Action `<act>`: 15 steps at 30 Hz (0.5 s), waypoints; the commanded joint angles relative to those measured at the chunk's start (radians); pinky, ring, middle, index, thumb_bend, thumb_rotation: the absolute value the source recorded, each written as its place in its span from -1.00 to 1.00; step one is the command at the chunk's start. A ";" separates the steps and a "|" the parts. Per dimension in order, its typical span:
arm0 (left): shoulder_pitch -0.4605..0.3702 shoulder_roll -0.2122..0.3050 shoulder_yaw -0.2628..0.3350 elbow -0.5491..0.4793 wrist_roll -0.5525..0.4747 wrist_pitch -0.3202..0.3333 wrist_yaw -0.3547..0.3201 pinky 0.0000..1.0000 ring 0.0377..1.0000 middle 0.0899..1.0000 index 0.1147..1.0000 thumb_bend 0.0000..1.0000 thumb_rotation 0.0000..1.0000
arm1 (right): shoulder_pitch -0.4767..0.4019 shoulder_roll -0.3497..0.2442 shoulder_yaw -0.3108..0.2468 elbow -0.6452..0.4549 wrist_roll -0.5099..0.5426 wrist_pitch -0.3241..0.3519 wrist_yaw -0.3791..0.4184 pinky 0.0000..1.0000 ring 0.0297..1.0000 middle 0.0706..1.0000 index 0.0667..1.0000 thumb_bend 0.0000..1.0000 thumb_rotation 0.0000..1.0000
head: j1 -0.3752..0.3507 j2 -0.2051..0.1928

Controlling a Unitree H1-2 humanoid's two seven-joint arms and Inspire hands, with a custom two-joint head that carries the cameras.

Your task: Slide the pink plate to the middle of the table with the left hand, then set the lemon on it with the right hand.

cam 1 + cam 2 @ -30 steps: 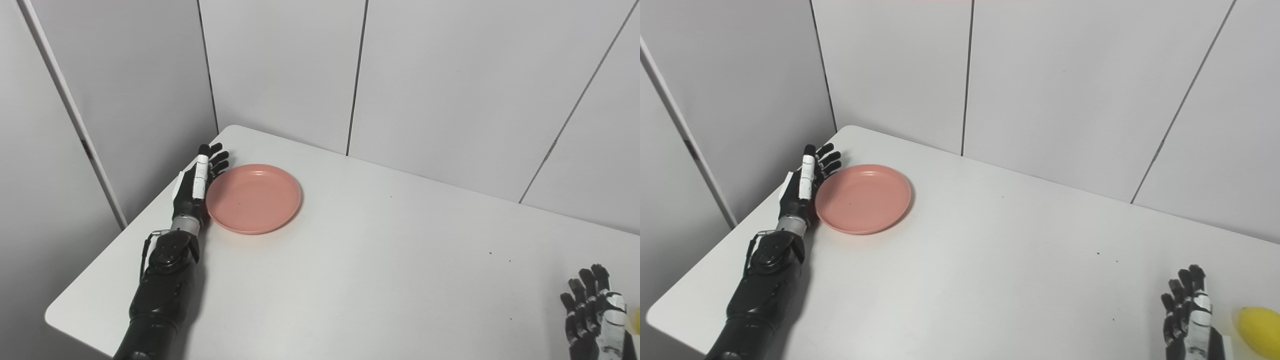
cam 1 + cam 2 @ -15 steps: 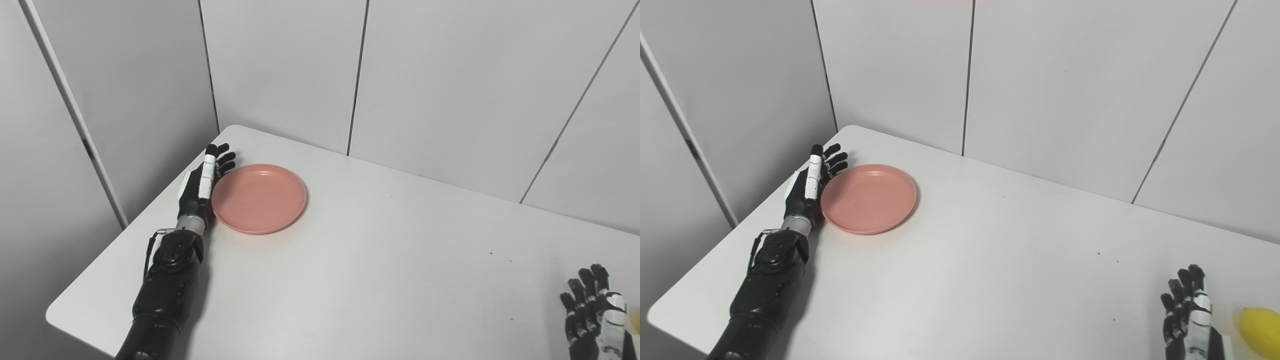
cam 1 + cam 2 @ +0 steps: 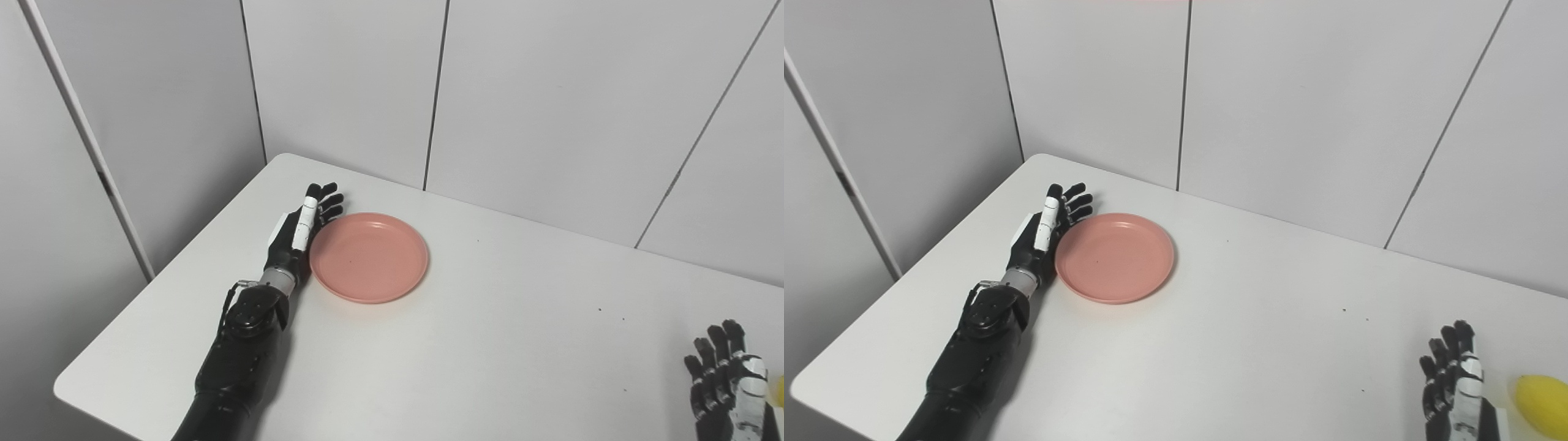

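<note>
- Nearest the camera, at the surface's (image 3: 1249, 367) near right corner, the right robot hand (image 3: 1454, 392) rests with its fingers (image 3: 1448, 352) spread and pointing away, released and grasping nothing; its arm is cut off by the bottom edge of the picture.
- Just beside that robot hand, toward the right edge of the surface, sits the yellow lemon (image 3: 1543, 397), partly cropped by the frame and apart from the fingers; in the left eye view only a sliver of it shows.
- Along the near left portion of the surface, the black forearm (image 3: 236, 367) of the left arm stretches from the front edge toward the far left corner.
- Farther in, the left robot hand (image 3: 297, 236) stands on edge with its palm facing right, fingers (image 3: 324, 199) extended and slightly fanned, released rather than clenched, its inner side pressed against the left rim of the pink plate (image 3: 369, 257).
- Upright and holding nothing, the pink plate lies flat on the left half of the surface, between the far left corner and the middle, well apart from the lemon.
- A few small dark specks (image 3: 600, 309) mark the right half of the surface.
- Behind the far edge and the left edge, pale grey wall panels (image 3: 533, 92) with dark vertical seams close off the scene.
</note>
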 commanded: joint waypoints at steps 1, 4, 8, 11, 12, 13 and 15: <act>-0.028 0.005 -0.004 -0.044 0.016 0.008 0.003 0.82 0.79 0.75 0.72 0.69 1.00 | -0.015 0.005 -0.002 -0.038 0.001 -0.005 -0.002 1.00 1.00 1.00 1.00 0.33 1.00 | -0.001 0.000; -0.026 -0.009 -0.017 -0.056 0.024 0.018 0.001 0.83 0.80 0.75 0.72 0.74 1.00 | -0.016 0.003 -0.001 -0.040 -0.001 0.000 -0.001 1.00 1.00 1.00 1.00 0.34 1.00 | -0.006 0.004; -0.028 -0.026 -0.035 -0.064 0.026 0.017 -0.011 0.83 0.81 0.77 0.73 0.75 1.00 | -0.018 0.002 -0.001 -0.037 0.005 -0.002 0.004 1.00 1.00 1.00 1.00 0.37 1.00 | -0.014 0.011; -0.031 -0.034 -0.050 -0.064 0.033 0.019 -0.016 0.85 0.82 0.78 0.74 0.73 1.00 | -0.023 -0.002 0.000 -0.034 0.018 0.000 0.014 1.00 1.00 1.00 1.00 0.45 1.00 | -0.026 0.016; -0.031 -0.037 -0.055 -0.064 0.036 0.021 -0.013 0.84 0.81 0.77 0.73 0.71 1.00 | -0.025 -0.003 0.000 -0.032 0.022 -0.001 0.016 1.00 1.00 1.00 1.00 0.46 1.00 | -0.026 0.016; -0.032 -0.039 -0.060 -0.064 0.039 0.021 -0.013 0.83 0.81 0.76 0.73 0.71 1.00 | -0.026 -0.003 0.000 -0.032 0.026 -0.001 0.018 1.00 1.00 1.00 1.00 0.46 1.00 | -0.035 0.021; -0.033 -0.042 -0.069 -0.064 0.044 0.021 -0.016 0.83 0.80 0.76 0.73 0.68 1.00 | -0.028 -0.006 0.003 -0.033 0.029 0.001 0.019 1.00 1.00 1.00 1.00 0.44 1.00 | -0.047 0.026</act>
